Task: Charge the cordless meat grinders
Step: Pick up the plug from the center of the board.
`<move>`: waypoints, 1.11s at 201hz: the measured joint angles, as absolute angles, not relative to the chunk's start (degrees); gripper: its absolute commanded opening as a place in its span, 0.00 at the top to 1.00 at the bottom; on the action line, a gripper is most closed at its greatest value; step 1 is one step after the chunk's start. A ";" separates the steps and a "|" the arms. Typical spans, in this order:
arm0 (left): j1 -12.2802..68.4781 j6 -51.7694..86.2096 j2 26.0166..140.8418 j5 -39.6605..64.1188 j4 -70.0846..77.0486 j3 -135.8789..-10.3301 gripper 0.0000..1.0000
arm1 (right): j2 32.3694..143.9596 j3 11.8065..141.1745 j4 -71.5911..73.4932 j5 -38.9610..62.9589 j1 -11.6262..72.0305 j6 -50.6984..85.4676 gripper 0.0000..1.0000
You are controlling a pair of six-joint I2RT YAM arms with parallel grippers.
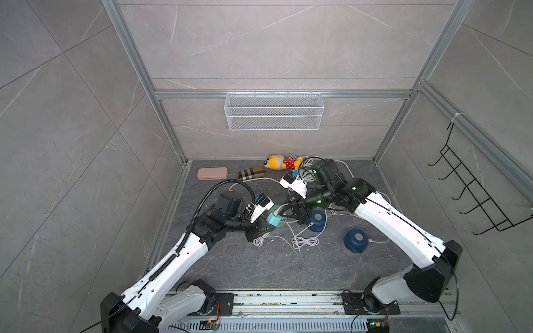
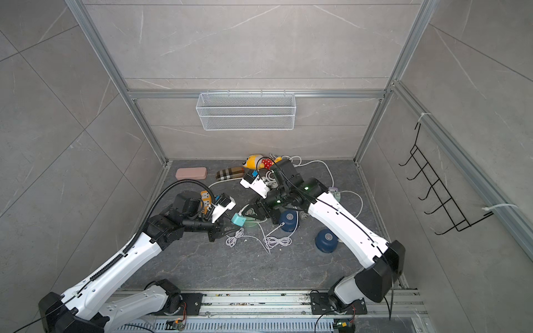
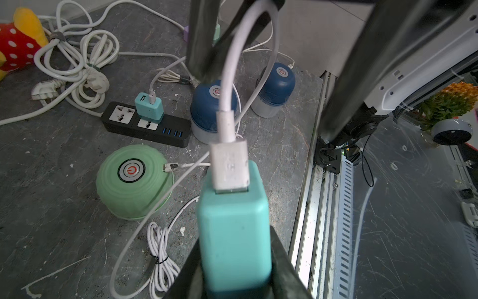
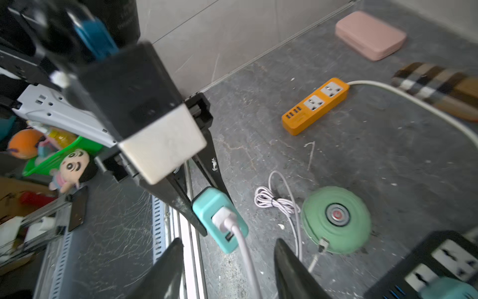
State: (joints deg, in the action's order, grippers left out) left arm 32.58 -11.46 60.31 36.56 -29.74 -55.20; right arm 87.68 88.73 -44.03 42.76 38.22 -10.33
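Left end effector (image 3: 234, 248) is clamping teal adapter (image 3: 232, 220), steadying it for plugging | right end effector (image 4: 229, 242) is hanging open astride white cable (image 4: 245, 256) | mint green grinder (image 3: 132, 181) lying near

In a top view the green grinder (image 2: 251, 224) is mostly hidden under the teal adapter (image 2: 238, 220) and the end of the right arm (image 2: 288, 201); only a sliver of its rim shows. The black power strip lies out of sight under that arm. The right wrist view catches just a blurred corner of it (image 4: 439, 259), cut off by the edge, with a second adapter (image 4: 450, 288) smeared on top. The orange power strip (image 2: 205, 200) shows only one end behind the left arm (image 2: 187, 207). In the left wrist view the teal adapter's lower end runs off the edge, its prongs unseen. The plush toy (image 3: 18, 38) is also cut off there, and the right gripper's fingers (image 3: 201, 38) are a dark blur.
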 measured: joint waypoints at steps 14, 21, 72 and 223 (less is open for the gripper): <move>32.01 -11.88 61.06 37.98 -29.87 -55.46 1.00 | 89.38 88.86 -44.51 45.52 38.22 -11.25 0.43; 31.77 -12.03 61.39 38.50 -29.98 -55.53 1.00 | 89.95 89.19 -45.01 46.65 38.22 -11.68 0.43; 29.78 -13.21 63.18 42.96 -31.09 -57.21 1.00 | 93.82 94.08 -50.06 54.08 37.80 -15.90 0.46; 27.97 -13.76 65.32 49.93 -34.63 -60.01 1.00 | 98.98 95.61 -53.15 57.08 37.36 -17.93 0.53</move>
State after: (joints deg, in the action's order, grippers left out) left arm 27.97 -13.76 65.32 49.93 -34.63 -60.01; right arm 98.98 95.61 -53.15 57.08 37.36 -17.93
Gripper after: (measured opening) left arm 0.281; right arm 0.502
